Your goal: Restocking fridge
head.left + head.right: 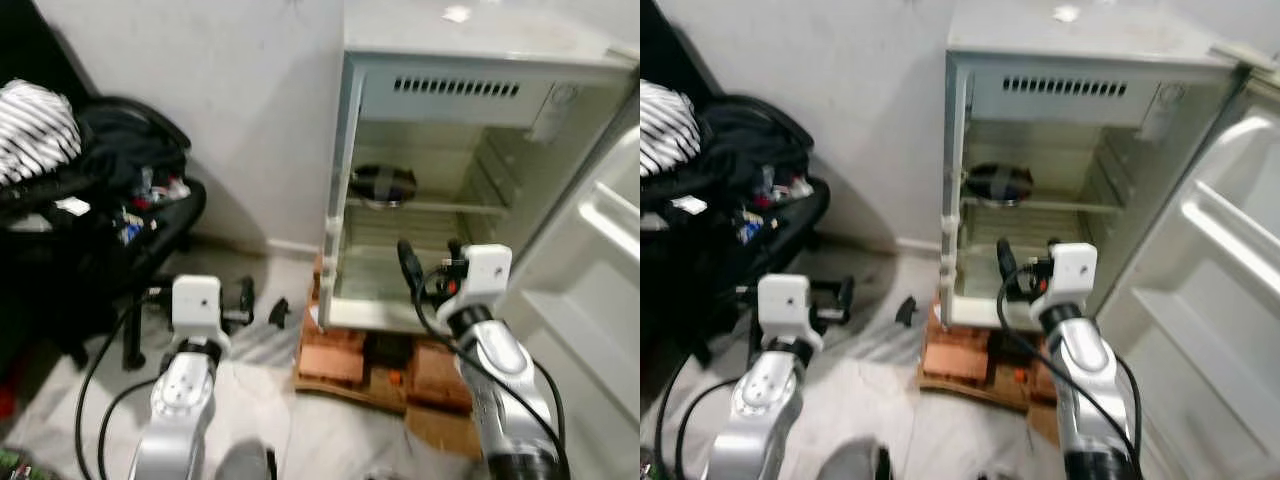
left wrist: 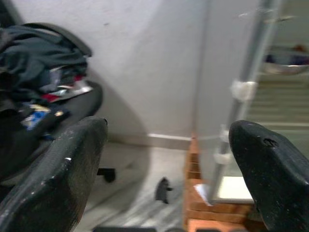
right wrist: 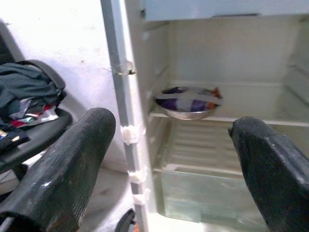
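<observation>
The fridge (image 1: 440,190) stands on bricks (image 1: 345,360) with its door (image 1: 600,290) swung wide to the robot's right. On the upper shelf (image 3: 251,118) sits 1 metal bowl (image 3: 188,102) covered with taped wrap; the lower shelf and the door racks look bare. So restocking seems barely begun: 1 item in, plenty of room left.

The right gripper (image 3: 169,159) hangs wide and holds nothing, just in front of the fridge's lower opening. The left gripper (image 2: 164,159) is also spread and holds nothing, raised over the floor (image 1: 260,400) near the fridge's left edge. A chair (image 1: 110,220) piled with clothes stands to the left. No further food to load can be made out.
</observation>
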Controlling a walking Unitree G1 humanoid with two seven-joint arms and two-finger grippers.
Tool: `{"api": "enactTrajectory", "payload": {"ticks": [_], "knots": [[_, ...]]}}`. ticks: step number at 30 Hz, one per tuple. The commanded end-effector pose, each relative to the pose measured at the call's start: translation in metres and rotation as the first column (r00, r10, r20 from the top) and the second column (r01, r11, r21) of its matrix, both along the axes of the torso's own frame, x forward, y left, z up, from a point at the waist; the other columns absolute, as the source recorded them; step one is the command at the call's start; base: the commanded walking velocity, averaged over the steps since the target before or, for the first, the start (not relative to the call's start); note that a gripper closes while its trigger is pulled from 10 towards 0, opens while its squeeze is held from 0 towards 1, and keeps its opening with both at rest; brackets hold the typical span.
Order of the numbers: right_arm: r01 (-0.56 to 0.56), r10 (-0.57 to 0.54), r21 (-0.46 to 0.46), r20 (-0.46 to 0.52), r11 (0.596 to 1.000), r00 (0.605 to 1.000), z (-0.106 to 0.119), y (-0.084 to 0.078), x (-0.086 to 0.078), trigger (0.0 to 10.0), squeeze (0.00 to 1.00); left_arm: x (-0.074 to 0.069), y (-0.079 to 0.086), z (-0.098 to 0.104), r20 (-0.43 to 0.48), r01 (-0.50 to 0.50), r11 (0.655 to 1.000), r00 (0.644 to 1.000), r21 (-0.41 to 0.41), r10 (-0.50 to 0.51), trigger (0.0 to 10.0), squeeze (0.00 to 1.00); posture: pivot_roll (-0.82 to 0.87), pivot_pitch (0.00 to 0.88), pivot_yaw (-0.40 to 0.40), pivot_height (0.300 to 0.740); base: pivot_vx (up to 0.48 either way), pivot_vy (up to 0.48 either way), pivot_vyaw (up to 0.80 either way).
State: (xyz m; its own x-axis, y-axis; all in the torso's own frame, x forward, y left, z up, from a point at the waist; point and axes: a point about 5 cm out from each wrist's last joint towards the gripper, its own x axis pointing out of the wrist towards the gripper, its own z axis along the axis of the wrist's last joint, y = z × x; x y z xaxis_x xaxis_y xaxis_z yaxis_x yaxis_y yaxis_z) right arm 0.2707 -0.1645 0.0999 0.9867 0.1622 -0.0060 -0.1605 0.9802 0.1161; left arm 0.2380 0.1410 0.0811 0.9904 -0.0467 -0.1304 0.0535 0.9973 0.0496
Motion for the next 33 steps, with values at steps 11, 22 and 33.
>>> {"api": "enactTrajectory", "payload": {"ticks": [11, 22, 33], "knots": [[0.001, -0.001, 0.005, 0.012, 1.0, 1.0, 0.002, 0.003, 0.002, 10.0, 1.0, 0.004, 0.003, 0.002, 0.013, 0.003, 1.0, 1.0, 0.026, -0.003, 10.0, 0.0, 0.11, 0.0, -0.044, 0.74, -0.339, 0.0, 0.0], [-0.014, 0.014, 0.003, 0.007, 1.0, 1.0, 0.001, 0.006, 0.003, 10.0, 0.0, 0.005, 0.003, 0.002, 0.025, 0.027, 0.997, 0.999, 0.069, -0.029, 10.0, 0.0, 0.11, 0.0, -0.04, 0.74, -0.027, -0.025, 0.0], [-0.029, 0.029, -0.015, 0.025, 0.999, 0.999, 0.005, 0.008, 0.01, 10.0, 0.0, 0.005, -0.003, -0.001, 0.011, 0.076, 0.99, 0.997, 0.118, -0.078, 10.0, 0.0, 0.1, 0.0, -0.039, 0.74, 0.0, -0.477, 0.0]]}}
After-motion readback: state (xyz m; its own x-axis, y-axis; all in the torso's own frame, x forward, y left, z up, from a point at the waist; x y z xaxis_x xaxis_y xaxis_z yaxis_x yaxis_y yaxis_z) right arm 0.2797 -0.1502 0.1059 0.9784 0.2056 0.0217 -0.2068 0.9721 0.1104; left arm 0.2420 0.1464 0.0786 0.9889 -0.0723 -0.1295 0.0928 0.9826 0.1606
